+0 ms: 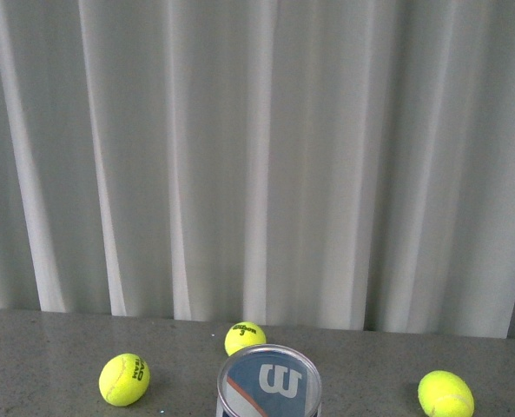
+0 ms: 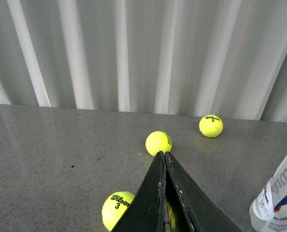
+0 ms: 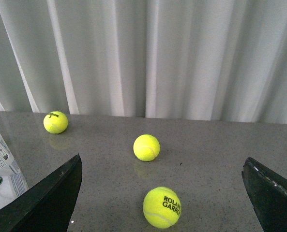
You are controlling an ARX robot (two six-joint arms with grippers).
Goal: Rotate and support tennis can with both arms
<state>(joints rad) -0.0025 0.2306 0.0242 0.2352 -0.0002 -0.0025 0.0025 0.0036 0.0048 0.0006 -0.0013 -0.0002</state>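
Both pincers [image 2: 163, 157] [image 3: 162, 193] away from tennis can [image 1: 269, 383]

Grey speckled table [image 1: 49, 347] in front of a white curtain.
On it stand a white tennis can [image 1: 269, 382] and several yellow tennis balls: left [image 1: 124, 379], behind the can [image 1: 245, 337], right [image 1: 445, 393].

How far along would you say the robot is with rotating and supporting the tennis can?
Nothing looks done yet. The tennis can stands upright on the table, untouched. The left end effector is shut and empty; the right end effector is open, with only tennis balls ahead. Both arms have yet to reach, grip and turn the can.
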